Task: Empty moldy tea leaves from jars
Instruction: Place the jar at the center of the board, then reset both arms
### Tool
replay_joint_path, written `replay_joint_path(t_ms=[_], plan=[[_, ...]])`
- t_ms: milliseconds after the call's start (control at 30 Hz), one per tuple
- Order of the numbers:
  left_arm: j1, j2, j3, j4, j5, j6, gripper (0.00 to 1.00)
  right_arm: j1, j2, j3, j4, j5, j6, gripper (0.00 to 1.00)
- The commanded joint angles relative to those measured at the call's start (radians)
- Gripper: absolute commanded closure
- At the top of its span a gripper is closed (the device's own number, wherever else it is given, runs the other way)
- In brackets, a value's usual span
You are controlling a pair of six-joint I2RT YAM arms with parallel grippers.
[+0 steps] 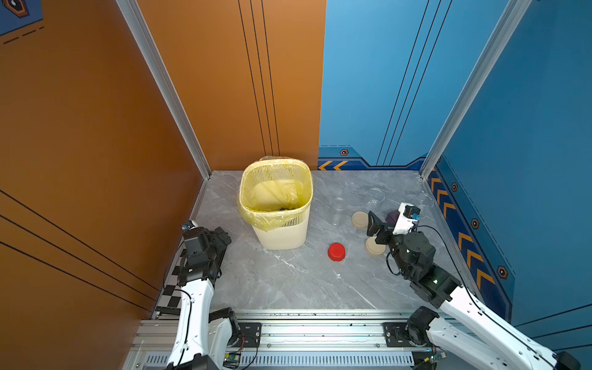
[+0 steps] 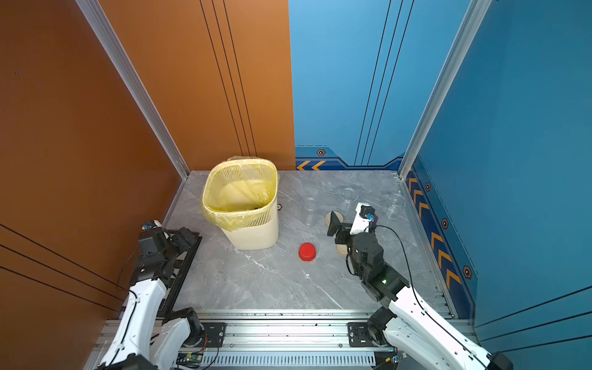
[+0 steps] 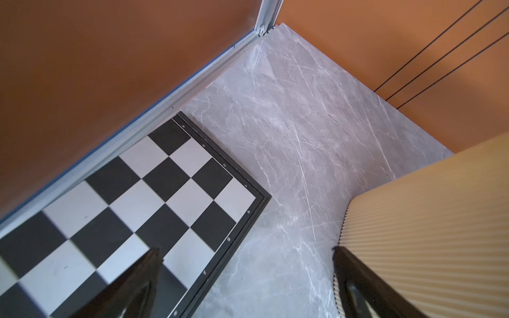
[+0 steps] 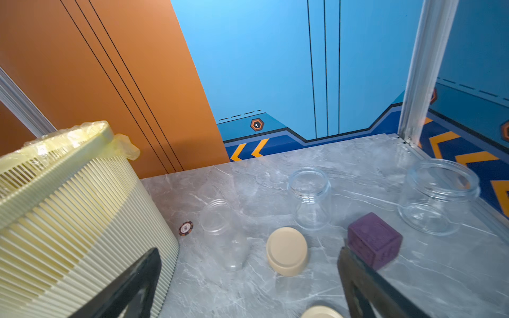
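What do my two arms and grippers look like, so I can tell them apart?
They match: white shells on the long links, blocky black joints, thin black cables alongside. The left arm and right arm each carry a white wrist camera mount with a blue connector; the right shows a green light. The left gripper and right gripper have flat black tapering fingers.

I am counting three clear jars: a tall upright jar (image 4: 223, 234), a narrow upright jar (image 4: 309, 201) and a wide upright jar (image 4: 438, 198). I am counting three lids too: one beige lid (image 4: 286, 250), a second beige lid (image 1: 373, 248) and one red lid (image 1: 336, 251). I am also seeing one slatted bin (image 1: 282, 232), one purple cube (image 4: 373, 242), one poker chip (image 4: 186, 228) and one chessboard (image 3: 137, 206). I am carrying two of my own: left gripper (image 3: 245, 249) and right gripper (image 4: 248, 249).
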Motion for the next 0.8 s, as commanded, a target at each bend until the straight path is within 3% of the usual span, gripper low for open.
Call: replay_joint_path(t_ms=[0,200,367,467,500,633,700,767], plan=[[-0.009,0.098,0.011,0.209,0.154,0.091,0.01,-0.032,-0.072,-0.032,-0.035,-0.008,-0.151,0.0],[-0.102,0.189,-0.015,0.366,0.101,0.24,0.02,-0.248,-0.001,-0.04,-0.04,-0.077,-0.15,0.0],[-0.175,0.313,-0.084,0.587,0.095,0.246,0.02,-0.498,0.09,-0.13,0.189,-0.142,-0.099,0.0],[-0.287,0.405,-0.106,0.667,-0.015,0.345,0.02,-0.548,0.101,-0.197,0.334,-0.084,-0.089,0.0],[-0.326,0.438,-0.14,0.773,-0.055,0.381,0.02,-0.549,0.093,-0.212,0.36,-0.068,-0.099,0.0],[-0.424,0.53,-0.113,0.866,-0.118,0.488,0.02,-0.55,0.045,-0.223,0.328,-0.046,-0.133,0.0],[-0.431,0.585,-0.118,0.95,-0.143,0.494,0.02,-0.568,0.019,-0.248,0.345,-0.055,-0.107,0.0],[-0.388,0.606,-0.149,0.997,-0.162,0.425,0.02,-0.6,0.01,-0.296,0.411,-0.095,-0.11,0.0]])
